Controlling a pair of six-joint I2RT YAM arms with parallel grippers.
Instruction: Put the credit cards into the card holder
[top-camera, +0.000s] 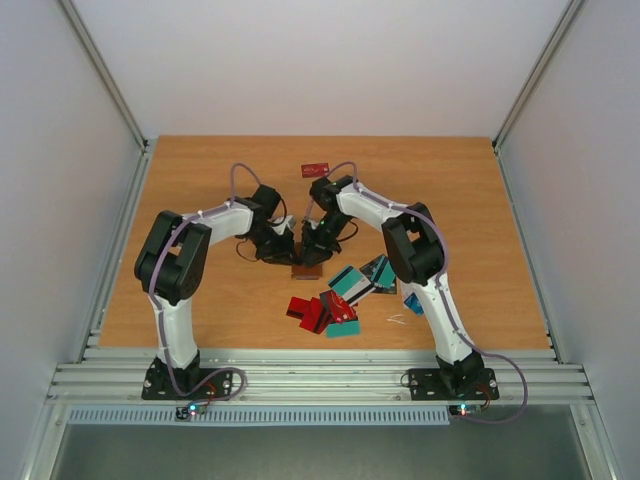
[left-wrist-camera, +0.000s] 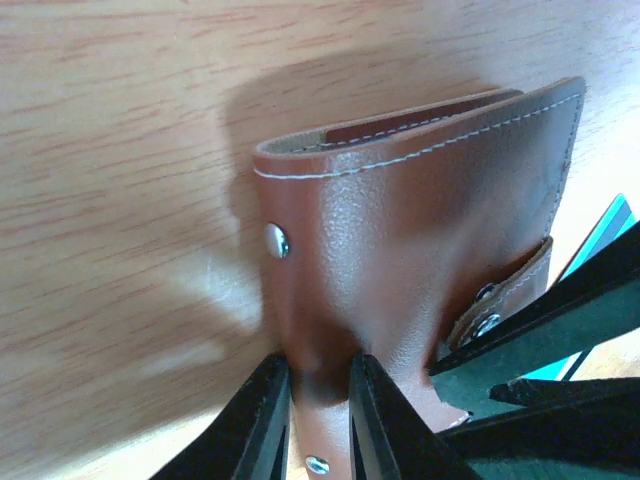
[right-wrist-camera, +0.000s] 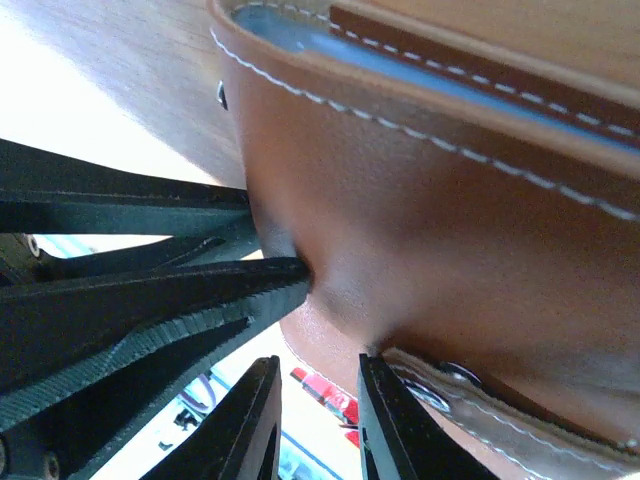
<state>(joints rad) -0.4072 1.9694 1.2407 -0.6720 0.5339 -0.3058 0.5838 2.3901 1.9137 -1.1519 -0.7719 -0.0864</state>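
Left gripper (left-wrist-camera: 318, 372) pinches the card holder (left-wrist-camera: 420, 230) edge; right gripper (right-wrist-camera: 318, 372) sits parted just beside it.

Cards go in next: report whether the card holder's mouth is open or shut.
Open: the card holder gapes along its top edge, inner stitched strip showing in both wrist views.

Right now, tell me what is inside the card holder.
The card holder shows a light blue strip in its open mouth, likely a card's edge. Its leather wall hides everything deeper, so the count inside cannot be told.
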